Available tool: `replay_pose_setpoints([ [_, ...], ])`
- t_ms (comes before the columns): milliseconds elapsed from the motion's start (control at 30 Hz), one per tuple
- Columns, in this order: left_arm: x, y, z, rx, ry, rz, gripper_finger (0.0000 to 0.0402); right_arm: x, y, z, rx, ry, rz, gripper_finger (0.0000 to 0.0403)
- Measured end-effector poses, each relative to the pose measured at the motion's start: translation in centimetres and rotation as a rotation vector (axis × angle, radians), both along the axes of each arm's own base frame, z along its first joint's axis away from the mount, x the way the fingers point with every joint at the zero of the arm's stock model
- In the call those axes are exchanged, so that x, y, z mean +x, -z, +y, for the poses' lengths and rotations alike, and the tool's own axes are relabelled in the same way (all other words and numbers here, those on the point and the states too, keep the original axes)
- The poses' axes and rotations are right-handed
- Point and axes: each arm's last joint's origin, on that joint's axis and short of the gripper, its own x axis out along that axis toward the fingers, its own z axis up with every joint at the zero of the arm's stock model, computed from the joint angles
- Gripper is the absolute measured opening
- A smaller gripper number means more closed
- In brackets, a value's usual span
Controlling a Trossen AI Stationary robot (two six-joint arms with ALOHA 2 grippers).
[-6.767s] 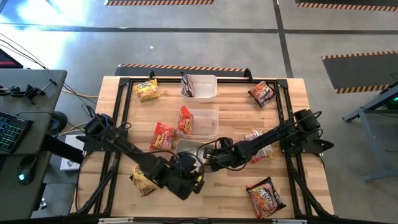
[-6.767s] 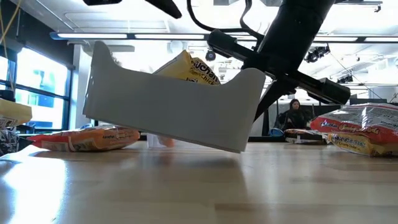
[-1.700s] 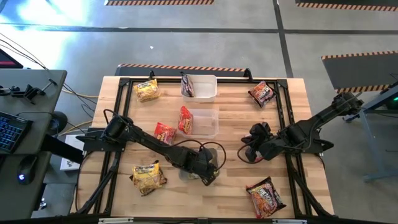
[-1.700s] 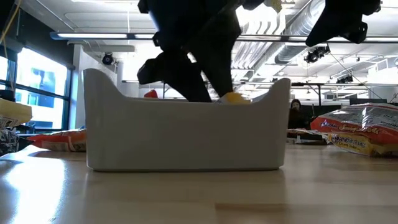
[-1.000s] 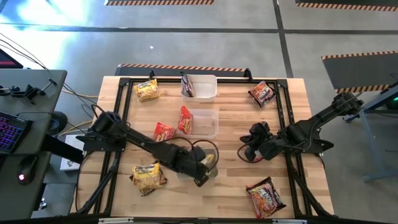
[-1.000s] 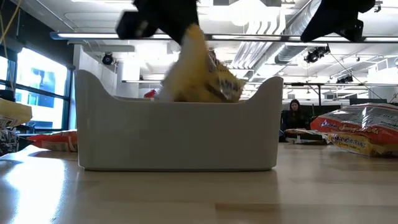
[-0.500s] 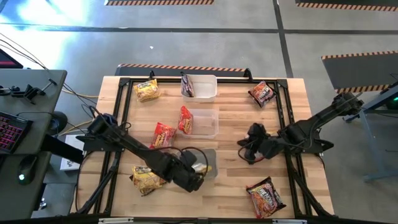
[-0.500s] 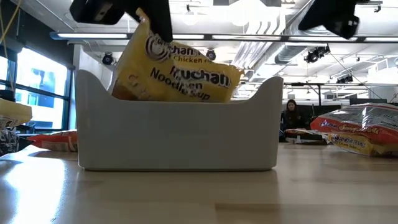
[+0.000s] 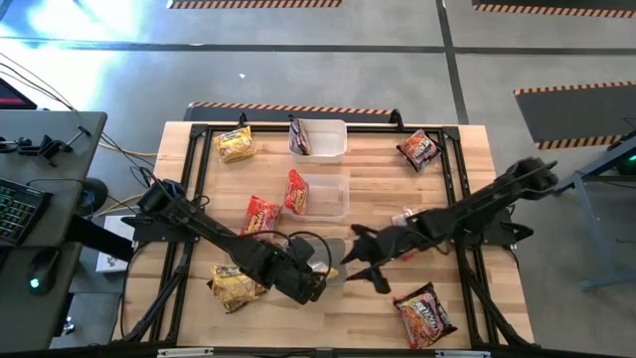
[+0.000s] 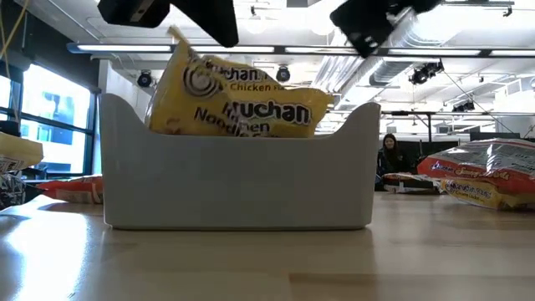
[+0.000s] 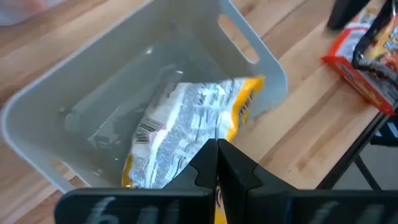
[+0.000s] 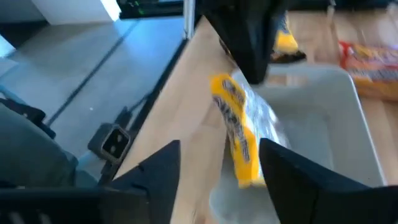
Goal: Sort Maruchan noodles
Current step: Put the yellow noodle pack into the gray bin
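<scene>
Tally: my clamped left end effector [image 11: 216,163] is empty above one yellow crinkly ramen packet [image 11: 186,121] in the white plastic tub [image 11: 252,59]; right end effector [image 12: 219,163] gapes empty; I count six loose packets on the wooden worktop [image 9: 368,189].

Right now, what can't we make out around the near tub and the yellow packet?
- Left gripper: shut empty above the yellow packet; gap hidden by its own fingers.
- Near tub floor: low view, blocked by the front wall.
- Right gripper: open; gap to the packet unclear, right wrist view blurred.
- Packet under right arm: high view, mostly covered.
</scene>
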Motion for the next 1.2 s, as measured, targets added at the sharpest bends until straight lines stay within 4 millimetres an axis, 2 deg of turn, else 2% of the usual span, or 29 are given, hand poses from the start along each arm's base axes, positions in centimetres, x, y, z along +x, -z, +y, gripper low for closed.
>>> replay_pose_setpoints([
  [133,-0.3,-1.0,0.3,0.006,-0.029,-0.045,0.0000,1.7,1.8,-0.7,0.023,-0.018,0.006,0.0223],
  [367,-0.3,-1.4,0.0,-0.054,-0.024,-0.060,0.0007,2.8,3.4,-1.5,0.059,-0.035,0.050,0.0214],
  [500,0.4,-1.9,-0.4,-0.072,0.095,-0.123,0.0042,2.8,3.4,-1.5,0.060,-0.033,0.048,0.0205],
  [700,1.1,-1.9,0.5,-0.006,0.178,-0.128,0.0123,2.7,3.1,-1.6,0.063,-0.016,0.048,0.0200],
  [933,1.8,-0.9,1.1,0.053,0.300,-0.068,0.0188,0.6,0.6,-2.4,0.026,0.030,0.068,0.0199],
  [1200,1.0,-0.3,1.3,0.071,0.369,0.045,0.0198,-4.4,-3.9,-4.3,-0.062,0.153,0.076,0.0199],
])
